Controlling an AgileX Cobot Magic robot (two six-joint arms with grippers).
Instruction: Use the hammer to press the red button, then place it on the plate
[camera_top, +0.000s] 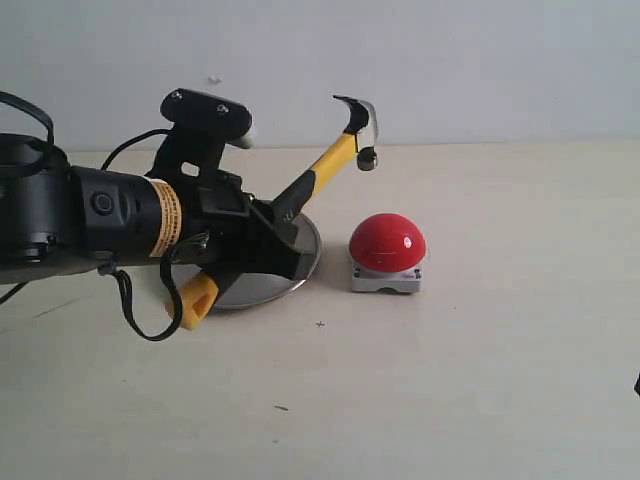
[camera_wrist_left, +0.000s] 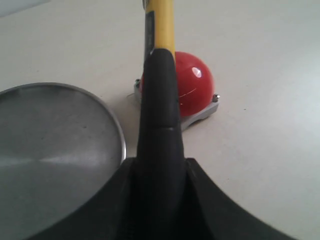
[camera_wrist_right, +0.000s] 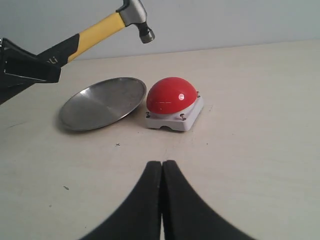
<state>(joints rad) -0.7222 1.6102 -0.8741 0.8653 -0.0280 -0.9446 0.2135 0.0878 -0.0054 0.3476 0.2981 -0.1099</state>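
Left wrist view, nearest first: the left hand (camera_wrist_left: 161, 172) is clenched around the black grip of the hammer (camera_wrist_left: 160, 100), partway along the handle. That hold likely suits a stiff, head-heavy tool, though the smooth grip could twist. Just beside lies the plate (camera_wrist_left: 60, 130). Further out, the red button (camera_wrist_left: 195, 85) sits on the surface (camera_wrist_left: 260, 150), with the hammer's head raised roughly over it. The right hand (camera_wrist_right: 161, 170) is clenched on nothing.

Left arm (camera_top: 100, 215) extended level from the side, left jaws clamped, right jaws pressed together
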